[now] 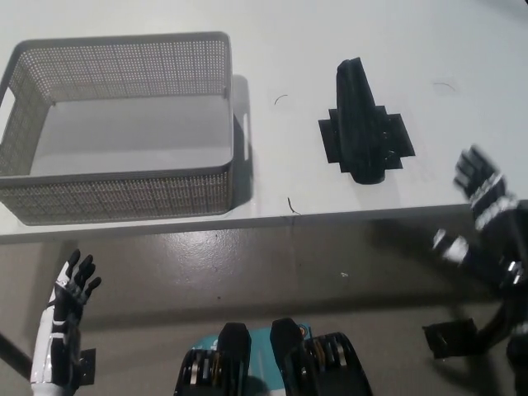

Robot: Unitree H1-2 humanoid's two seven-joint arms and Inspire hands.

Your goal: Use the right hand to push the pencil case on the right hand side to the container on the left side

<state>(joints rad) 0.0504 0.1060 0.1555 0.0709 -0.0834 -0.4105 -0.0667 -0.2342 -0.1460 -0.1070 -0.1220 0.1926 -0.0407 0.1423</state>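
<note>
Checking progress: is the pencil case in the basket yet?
Out. The pencil case lies on the table, right of the empty basket.

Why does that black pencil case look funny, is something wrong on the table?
Nothing is spilled or broken. The black fabric pencil case lies slightly tilted on black tape marks on the white table. The grey mesh basket sits upright, empty. A few thin dark strands lie on the table.

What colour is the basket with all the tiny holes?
The basket is grey, with mesh walls full of tiny holes. It shows best in the head view, on the white table.
</note>
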